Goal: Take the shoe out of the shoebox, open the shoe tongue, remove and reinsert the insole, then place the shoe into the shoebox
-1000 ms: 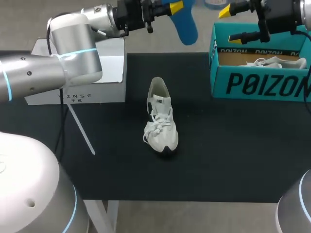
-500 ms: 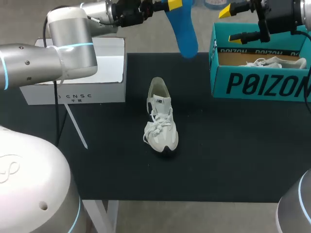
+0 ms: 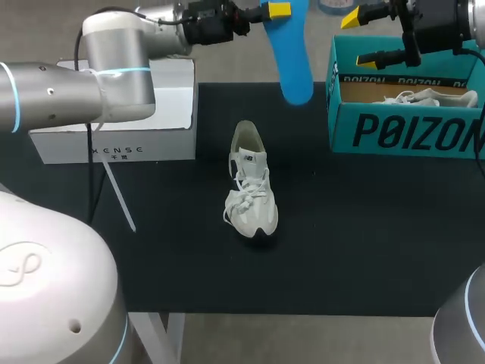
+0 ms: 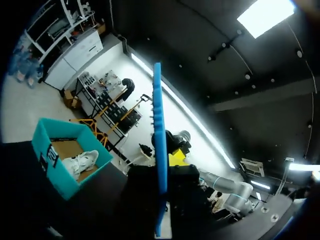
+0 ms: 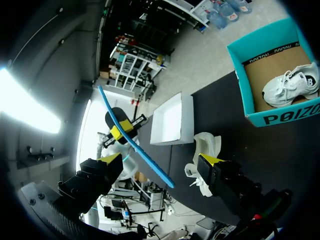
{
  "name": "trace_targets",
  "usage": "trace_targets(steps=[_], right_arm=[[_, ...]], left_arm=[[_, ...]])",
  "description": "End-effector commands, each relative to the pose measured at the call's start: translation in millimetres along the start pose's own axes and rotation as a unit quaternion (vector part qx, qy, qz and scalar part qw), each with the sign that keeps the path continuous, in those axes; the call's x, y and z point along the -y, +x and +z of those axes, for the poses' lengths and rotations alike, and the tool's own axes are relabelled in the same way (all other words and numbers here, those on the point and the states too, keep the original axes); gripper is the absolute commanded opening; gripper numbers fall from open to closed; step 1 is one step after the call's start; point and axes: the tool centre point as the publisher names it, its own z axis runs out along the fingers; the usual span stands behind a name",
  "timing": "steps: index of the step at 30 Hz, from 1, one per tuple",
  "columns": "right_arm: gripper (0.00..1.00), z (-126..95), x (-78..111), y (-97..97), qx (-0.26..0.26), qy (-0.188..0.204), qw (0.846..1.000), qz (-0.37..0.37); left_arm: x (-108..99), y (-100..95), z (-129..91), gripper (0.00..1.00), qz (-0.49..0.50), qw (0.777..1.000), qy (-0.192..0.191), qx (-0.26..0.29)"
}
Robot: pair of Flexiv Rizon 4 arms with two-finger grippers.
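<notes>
1. One white lace-up shoe (image 3: 252, 193) lies well left of the teal cardboard shoebox (image 3: 402, 133).
2. Left gripper (image 3: 277, 10) clamps a blue foam insole (image 3: 294, 61) beside the box's left wall.
3. Right gripper (image 3: 364, 38) gapes above that wall.

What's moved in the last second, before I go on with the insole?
The left gripper, still shut on the blue insole, swung it down so its free end now hangs lower and nearly straight down. The white shoe, the open right gripper and the shoebox stayed put.
</notes>
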Motion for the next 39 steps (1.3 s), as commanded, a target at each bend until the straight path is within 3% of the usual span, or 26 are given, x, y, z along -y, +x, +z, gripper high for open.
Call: trace_targets(steps=[1,14,18,23,27,30,35,39], right_arm=[[1.0,0.5,0.5,0.2,0.0,-0.001,1.0,0.001],[1.0,0.5,0.5,0.2,0.0,-0.001,1.0,0.001],[1.0,0.5,0.5,0.2,0.0,-0.001,1.0,0.001],[1.0,0.5,0.5,0.2,0.0,-0.001,1.0,0.001],[1.0,4.7,-1.7,12.9,0.116,0.006,0.991,-0.074],[1.0,7.9,-2.1,23.7,0.169,0.022,0.981,-0.098],[1.0,12.8,-9.4,38.6,0.195,-0.001,0.975,-0.106],[1.0,19.9,-11.1,43.5,0.232,0.006,0.967,-0.106]], left_arm=[[2.8,0.7,-1.8,0.0,-0.377,0.924,-0.064,-0.023],[2.8,0.7,-1.8,0.0,-0.377,0.924,-0.064,-0.023],[-6.9,-21.4,0.5,0.0,-0.441,0.896,-0.039,0.026],[-13.4,-32.5,5.8,0.0,-0.442,0.895,-0.026,0.057],[-19.2,-42.6,9.3,0.0,-0.447,0.892,-0.023,0.064],[-24.2,-49.7,13.8,0.0,-0.441,0.893,-0.025,0.084],[-28.1,-49.8,20.4,0.0,-0.393,0.91,-0.03,0.132],[-26.7,-51.2,21.2,0.0,-0.39,0.912,-0.03,0.124]])
